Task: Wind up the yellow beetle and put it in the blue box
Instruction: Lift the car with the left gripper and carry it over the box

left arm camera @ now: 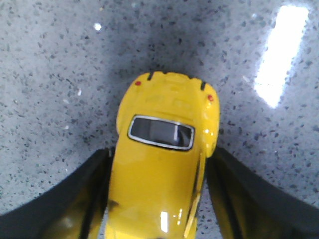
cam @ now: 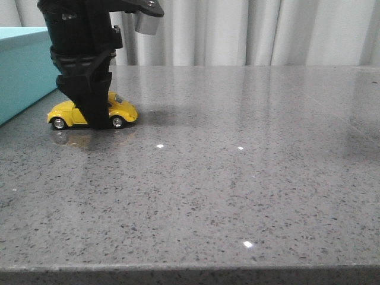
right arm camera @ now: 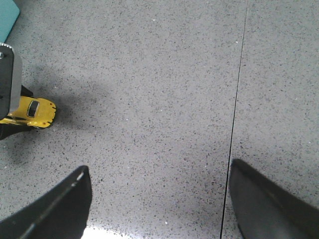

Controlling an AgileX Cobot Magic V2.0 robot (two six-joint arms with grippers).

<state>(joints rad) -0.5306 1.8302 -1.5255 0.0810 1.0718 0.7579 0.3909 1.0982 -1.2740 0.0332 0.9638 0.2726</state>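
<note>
The yellow beetle (cam: 123, 110) stands on its wheels on the grey table, at the left, just right of the blue box (cam: 21, 65). My left gripper (cam: 98, 119) comes straight down over it, with one black finger in front of the car's middle. In the left wrist view the beetle (left arm camera: 159, 184) fills the space between the two fingers (left arm camera: 94, 199), which are at its sides; the gripper (left arm camera: 162, 150) is still closing on it. My right gripper (right arm camera: 159, 172) is open and empty above bare table, far from the beetle (right arm camera: 36, 111). It is out of the front view.
The table is grey speckled stone (cam: 237, 178) with a thin seam (right arm camera: 234, 124) running across it. A corner of the blue box (right arm camera: 7, 18) shows in the right wrist view. White curtains hang behind the table's far edge.
</note>
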